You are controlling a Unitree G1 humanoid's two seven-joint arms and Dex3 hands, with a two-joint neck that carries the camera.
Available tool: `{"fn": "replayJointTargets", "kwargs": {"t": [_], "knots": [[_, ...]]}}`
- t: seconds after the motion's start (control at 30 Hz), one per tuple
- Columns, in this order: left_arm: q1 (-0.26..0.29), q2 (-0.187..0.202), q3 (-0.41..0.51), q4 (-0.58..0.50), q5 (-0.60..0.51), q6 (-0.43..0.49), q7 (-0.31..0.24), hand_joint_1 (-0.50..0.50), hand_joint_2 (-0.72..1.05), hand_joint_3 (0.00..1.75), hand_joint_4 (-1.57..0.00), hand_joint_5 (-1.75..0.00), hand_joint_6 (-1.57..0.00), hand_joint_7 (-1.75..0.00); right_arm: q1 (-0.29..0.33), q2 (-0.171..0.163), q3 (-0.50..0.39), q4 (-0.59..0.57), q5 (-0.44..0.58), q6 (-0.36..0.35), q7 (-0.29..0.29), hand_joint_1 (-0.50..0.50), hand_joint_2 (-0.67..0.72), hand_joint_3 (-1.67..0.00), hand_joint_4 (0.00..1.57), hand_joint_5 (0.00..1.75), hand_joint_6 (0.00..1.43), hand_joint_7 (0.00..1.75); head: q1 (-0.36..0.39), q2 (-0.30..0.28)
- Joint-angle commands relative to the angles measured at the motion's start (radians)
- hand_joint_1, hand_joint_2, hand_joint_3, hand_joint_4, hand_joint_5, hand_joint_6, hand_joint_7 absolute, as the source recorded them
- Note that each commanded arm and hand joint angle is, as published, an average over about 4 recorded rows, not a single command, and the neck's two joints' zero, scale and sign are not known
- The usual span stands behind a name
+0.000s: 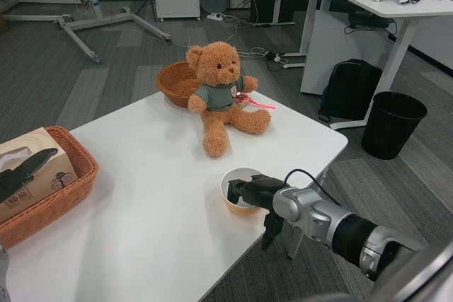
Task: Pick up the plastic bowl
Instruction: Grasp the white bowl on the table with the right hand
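**Right hand at the bowl near the table's edge**

At the far left a woven orange basket [67, 189] with a ribbed, plaited wall sits on the smooth white table [156, 196]. It holds a boxy cardboard tissue box [32, 171], and the black left hand lies across the box's face. Farther back, near the table's far edge, a second round woven basket [173, 84] stands just behind a plush brown teddy bear [223, 93], which sits upright in a grey-green shirt, its fuzzy legs stretched toward the camera. Right of centre, close to the near right edge of the table, stands the plastic bowl [237, 187]: round, smooth, pale inside with an orange outer wall, upright with its mouth facing up, so it has no long axis to speak of. The black right hand [253, 192] reaches in from the right on a silver forearm, its fingers open over the bowl's right rim without gripping it, the bowl resting on the table
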Motion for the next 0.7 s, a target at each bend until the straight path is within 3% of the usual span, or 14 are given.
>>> {"fn": "replayJointTargets", "kwargs": {"t": [0.03,0.17,0.27,0.37,0.5,0.57,0.7], "knots": [[0.008,0.007,-0.001,0.003,-0.001,-0.002,0.000,-0.50,0.43,0.00,0.00,0.00,0.00,0.00,0.015,-0.007,-0.025,-0.013,0.001,0.001,0.007,-0.46,-0.29,-0.32,0.19,1.53,0.00,1.05,0.009,0.001],[0.016,0.007,0.003,0.001,-0.003,-0.002,0.000,-0.50,0.43,0.00,0.00,0.00,0.00,0.00,0.015,-0.004,-0.047,-0.043,0.000,0.001,0.007,-0.46,-0.29,-0.32,0.06,1.41,0.00,1.05,0.019,-0.008],[0.021,0.007,0.006,0.000,-0.005,-0.002,0.000,-0.50,0.43,0.00,0.00,0.00,0.00,0.00,0.015,-0.002,-0.064,-0.081,-0.011,0.007,0.006,-0.46,-0.29,-0.32,0.01,1.28,0.00,0.91,0.026,-0.015],[0.021,0.007,0.006,0.000,-0.008,-0.003,0.000,-0.50,0.43,0.00,0.00,0.00,0.00,0.00,0.016,0.001,-0.080,-0.115,-0.023,0.014,0.005,-0.46,-0.21,-0.32,0.00,0.90,0.00,0.66,0.026,-0.017],[0.021,0.007,0.007,0.001,-0.013,-0.003,0.000,-0.50,0.43,0.00,0.00,0.00,0.00,0.00,0.030,0.001,-0.104,-0.180,-0.031,0.022,0.006,-0.46,-0.11,-0.32,0.00,0.19,0.00,0.38,0.028,-0.025],[0.021,0.007,0.007,0.001,-0.014,-0.003,0.000,-0.50,0.43,0.00,0.00,0.00,0.00,0.00,0.034,0.001,-0.111,-0.200,-0.030,0.025,0.006,-0.46,-0.07,-0.28,0.00,0.02,0.00,0.30,0.029,-0.027],[0.022,0.007,0.007,0.001,-0.015,-0.004,0.000,-0.50,0.43,0.00,0.00,0.00,0.00,0.00,0.042,0.002,-0.124,-0.248,-0.030,0.025,0.006,-0.42,-0.03,-0.24,0.00,0.00,0.00,0.17,0.024,-0.029]]}}
